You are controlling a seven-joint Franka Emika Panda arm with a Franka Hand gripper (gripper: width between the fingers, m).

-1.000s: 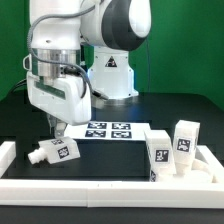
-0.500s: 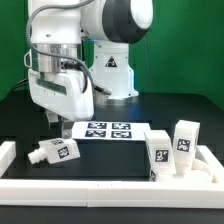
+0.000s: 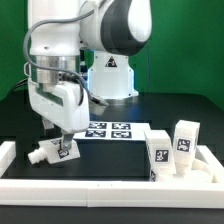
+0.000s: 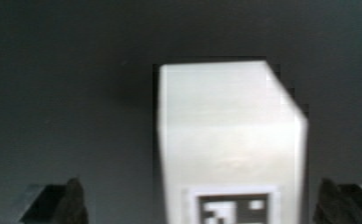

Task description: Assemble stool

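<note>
Robotics lab, tagged marker board [image 3: 108,130], black table [image 3: 110,162]

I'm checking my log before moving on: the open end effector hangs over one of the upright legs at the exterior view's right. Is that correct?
Not quite. The open end effector hangs over the lying leg at the exterior view's left, not over an upright leg at its right. The exterior view shows this.

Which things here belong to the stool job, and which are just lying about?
Job: lying leg, below the open tool; upright leg; second upright leg.
Lying about: marker board; frame rails.
</note>
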